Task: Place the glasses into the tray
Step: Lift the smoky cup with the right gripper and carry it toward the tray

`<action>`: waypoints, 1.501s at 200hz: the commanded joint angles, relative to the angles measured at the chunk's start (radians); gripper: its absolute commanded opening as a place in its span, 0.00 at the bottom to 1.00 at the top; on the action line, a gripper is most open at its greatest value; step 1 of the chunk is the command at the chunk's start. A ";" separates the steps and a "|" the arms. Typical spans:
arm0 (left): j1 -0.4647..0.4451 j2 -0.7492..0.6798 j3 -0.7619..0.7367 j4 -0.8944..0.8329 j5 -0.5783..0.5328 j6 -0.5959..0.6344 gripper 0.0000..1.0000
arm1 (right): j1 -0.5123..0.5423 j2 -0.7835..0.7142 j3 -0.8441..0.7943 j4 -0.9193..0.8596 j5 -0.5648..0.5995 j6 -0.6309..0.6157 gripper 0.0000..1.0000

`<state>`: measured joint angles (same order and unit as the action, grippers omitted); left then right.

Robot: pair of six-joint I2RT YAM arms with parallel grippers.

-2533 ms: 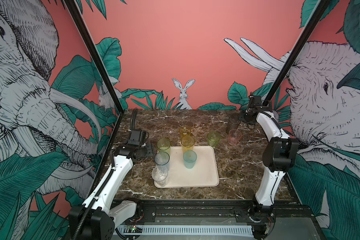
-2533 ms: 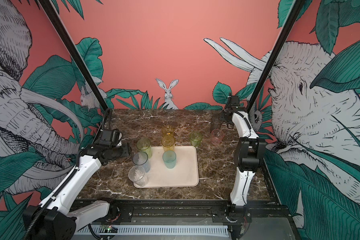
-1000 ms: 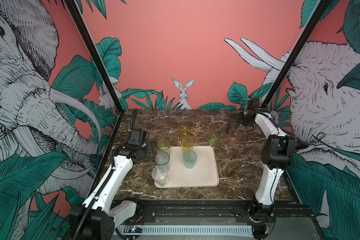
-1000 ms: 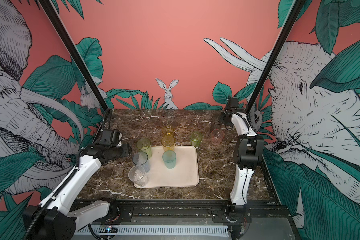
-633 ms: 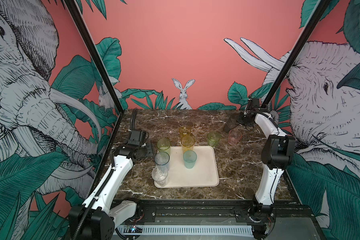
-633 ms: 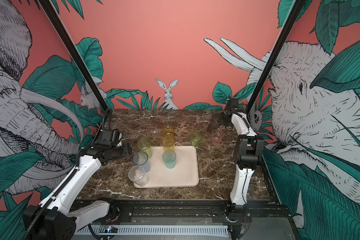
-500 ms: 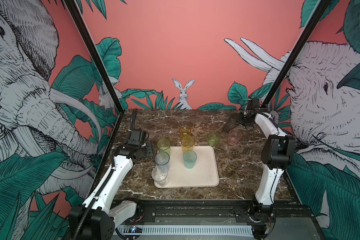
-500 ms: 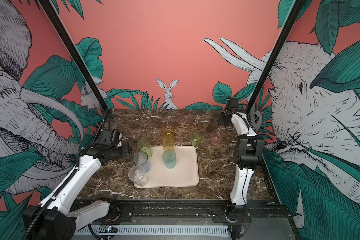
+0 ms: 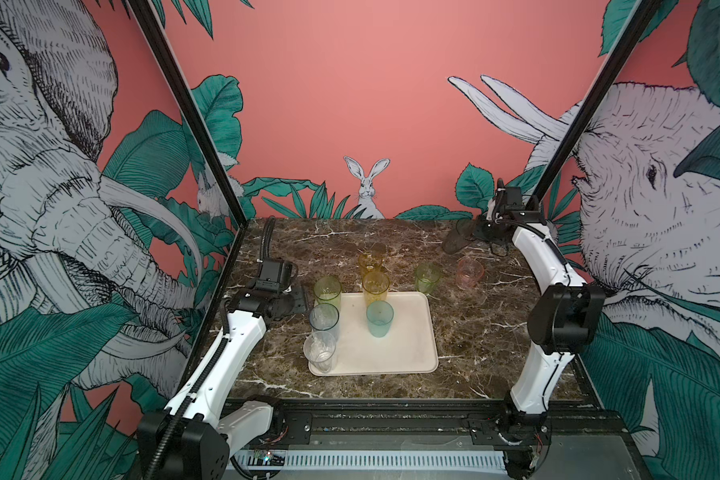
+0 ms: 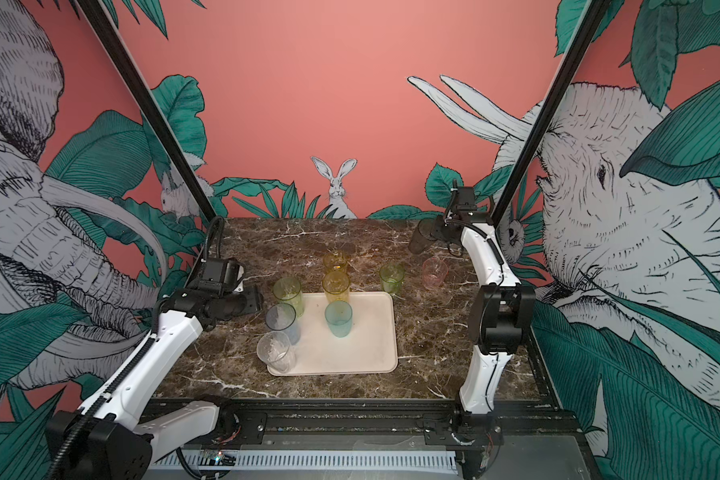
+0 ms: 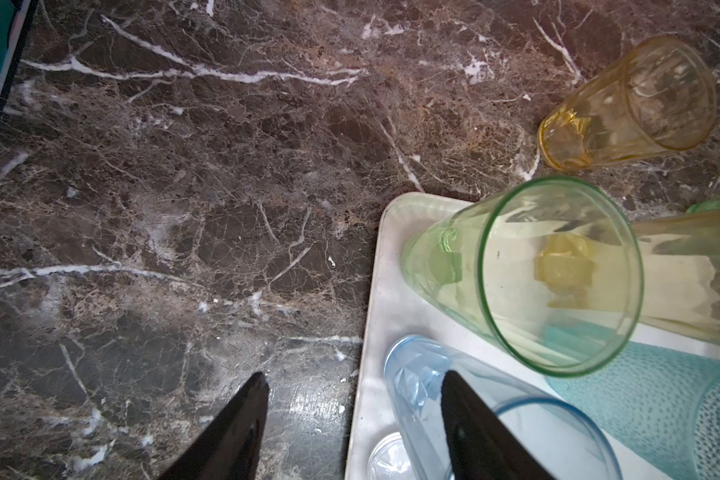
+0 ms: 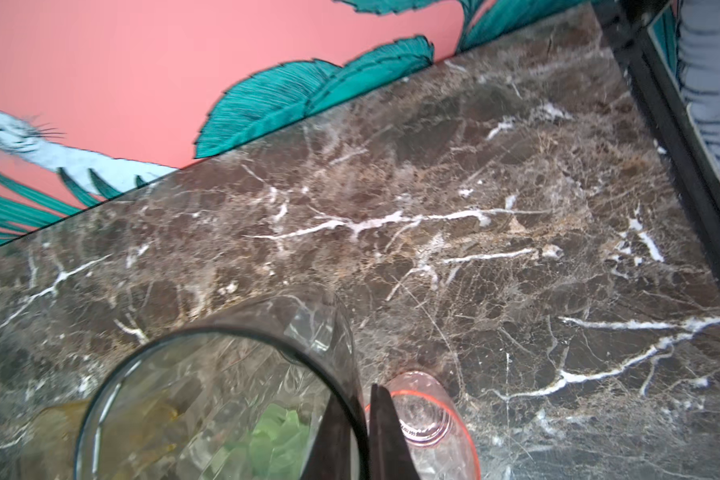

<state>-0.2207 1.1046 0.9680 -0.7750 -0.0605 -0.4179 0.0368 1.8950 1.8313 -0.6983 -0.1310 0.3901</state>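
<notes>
My right gripper (image 9: 479,229) (image 12: 360,399) is shut on the rim of the smoky grey glass (image 9: 454,241) (image 10: 419,237) (image 12: 225,374), which hangs tilted just above the table at the back right. The cream tray (image 9: 404,340) (image 10: 366,340) (image 11: 375,291) holds several glasses: yellow-green (image 9: 327,293) (image 11: 558,274), pale blue (image 9: 324,320) (image 11: 425,386), clear (image 9: 319,351), tall amber (image 9: 376,287) and teal (image 9: 379,318). A short amber glass (image 9: 370,262), a short green one (image 9: 427,277) and a pink one (image 9: 469,272) (image 12: 429,419) stand on the marble. My left gripper (image 9: 304,299) (image 11: 354,380) is open at the tray's left edge, holding nothing.
The dark marble table (image 9: 474,332) ends at the pink back wall and at black frame posts (image 9: 208,137) on both sides. The pink glass stands close below the held grey glass. Bare marble lies to the right of the tray.
My right gripper has shut on the grey glass's rim and raised it, tilted, a little off the marble and leftward. The left arm and the other glasses have not moved.
</notes>
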 commanded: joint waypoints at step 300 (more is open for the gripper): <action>0.006 -0.019 0.015 -0.007 -0.033 0.012 0.68 | 0.430 -0.665 -0.304 -0.388 0.168 -0.117 0.00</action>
<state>-0.2207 1.0973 0.9676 -0.7731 -0.0742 -0.4133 0.4355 1.2648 1.5623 -1.0767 0.0196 0.2726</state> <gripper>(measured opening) 0.678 0.086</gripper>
